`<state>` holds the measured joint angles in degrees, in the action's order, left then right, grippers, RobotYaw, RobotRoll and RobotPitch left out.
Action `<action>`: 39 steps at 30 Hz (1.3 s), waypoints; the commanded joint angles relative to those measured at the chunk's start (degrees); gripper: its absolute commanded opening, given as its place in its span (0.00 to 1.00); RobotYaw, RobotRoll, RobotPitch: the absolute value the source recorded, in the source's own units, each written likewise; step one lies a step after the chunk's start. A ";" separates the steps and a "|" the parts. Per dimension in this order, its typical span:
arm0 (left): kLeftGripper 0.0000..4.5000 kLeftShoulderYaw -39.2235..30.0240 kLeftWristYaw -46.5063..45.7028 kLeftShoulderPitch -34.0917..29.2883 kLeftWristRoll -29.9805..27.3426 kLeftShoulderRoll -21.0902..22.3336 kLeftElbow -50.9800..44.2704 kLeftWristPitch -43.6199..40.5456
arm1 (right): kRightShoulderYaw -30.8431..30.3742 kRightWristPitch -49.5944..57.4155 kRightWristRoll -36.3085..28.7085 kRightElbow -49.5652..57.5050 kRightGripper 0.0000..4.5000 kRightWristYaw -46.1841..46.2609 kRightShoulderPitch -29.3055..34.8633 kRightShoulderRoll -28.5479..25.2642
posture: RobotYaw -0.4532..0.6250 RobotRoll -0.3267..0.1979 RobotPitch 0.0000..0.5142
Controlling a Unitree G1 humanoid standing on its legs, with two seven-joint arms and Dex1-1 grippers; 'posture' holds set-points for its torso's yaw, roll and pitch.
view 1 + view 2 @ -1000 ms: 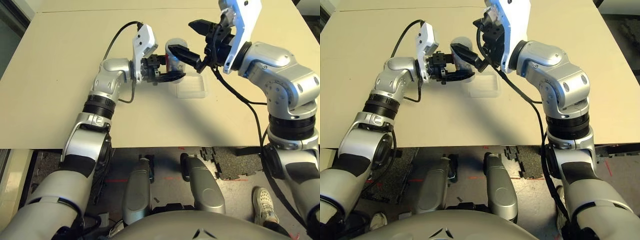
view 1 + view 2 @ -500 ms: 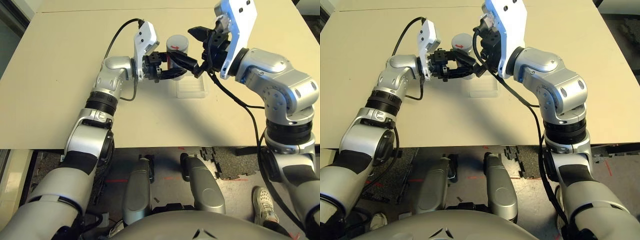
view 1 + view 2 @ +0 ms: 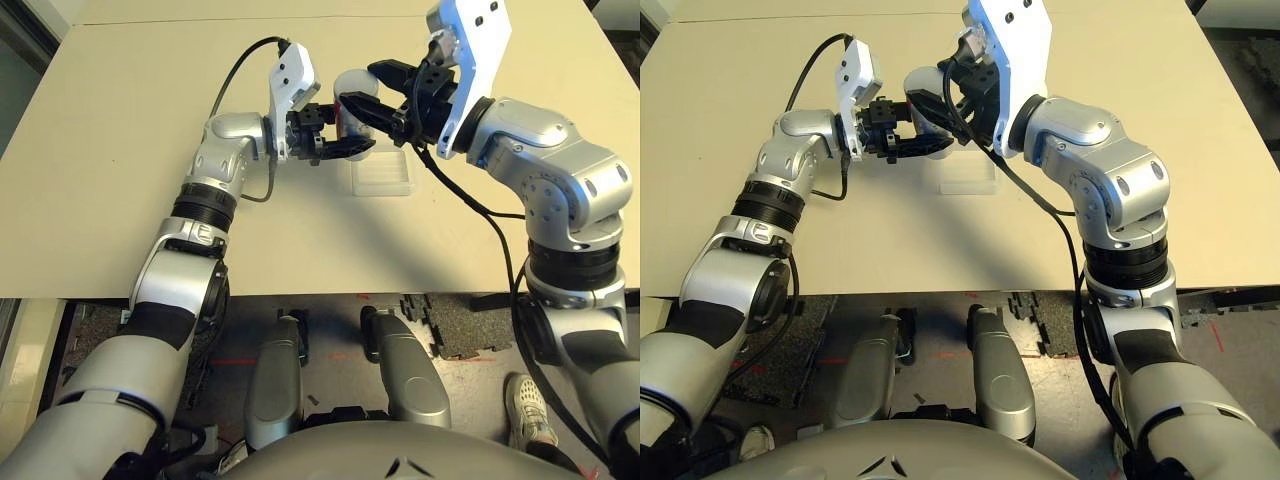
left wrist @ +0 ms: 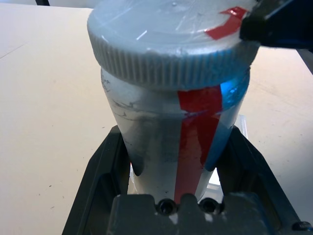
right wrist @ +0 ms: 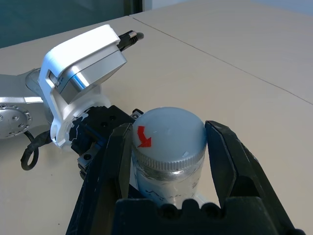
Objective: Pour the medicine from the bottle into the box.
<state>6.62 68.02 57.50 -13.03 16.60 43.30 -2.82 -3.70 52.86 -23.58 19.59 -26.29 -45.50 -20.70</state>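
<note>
My left gripper [image 3: 343,132] is shut on the body of the silver-grey bottle [image 4: 161,127], which has a red stripe. It holds the bottle upright just above the table, beside the far left corner of the clear box [image 3: 383,178]. The right gripper [image 5: 168,132] comes in from the right. Its two black fingers [image 5: 120,161] are closed against opposite sides of the round grey cap [image 5: 171,128], which is marked with a red arrow. The medicine is hidden.
The beige table [image 3: 120,150] stretches wide to the left and behind the arms. The left arm's black cable [image 3: 235,80] loops over its wrist. Dark foam mats [image 3: 450,320] lie on the floor below the table's front edge.
The right gripper's fingers, spread wide beside the bottle earlier, have closed in on the cap. The left gripper has kept its hold on the bottle, raised slightly since a second ago.
</note>
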 commanded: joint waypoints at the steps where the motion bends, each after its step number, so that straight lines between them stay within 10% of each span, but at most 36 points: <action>1: 0.59 0.18 0.98 -1.04 0.48 -0.10 -1.41 -0.66 | -0.88 -0.28 0.18 -0.03 0.54 -0.57 1.10 -0.47 | 0.30 0.62 0.44; 18: 0.59 2.52 5.81 -6.28 -3.53 1.17 -22.42 -13.18 | 0.63 -19.65 -4.39 -22.47 0.54 -33.57 -4.99 -9.75 | 0.35 0.62 0.47; 32: 0.59 3.28 6.26 -8.27 -5.30 3.27 -30.19 -18.94 | -0.41 -21.63 -3.67 -26.53 0.49 -38.77 -5.76 -10.21 | 0.36 0.62 0.47; 39: 0.59 3.28 6.27 -7.99 -4.60 3.37 -28.53 -17.54 | 2.21 -12.09 -7.91 -15.27 0.90 -32.71 -5.61 -11.29 | 0.35 0.62 0.46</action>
<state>9.17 73.04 48.84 -16.57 20.15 16.40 -21.48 -2.47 37.93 -30.47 1.34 -60.80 -51.54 -31.21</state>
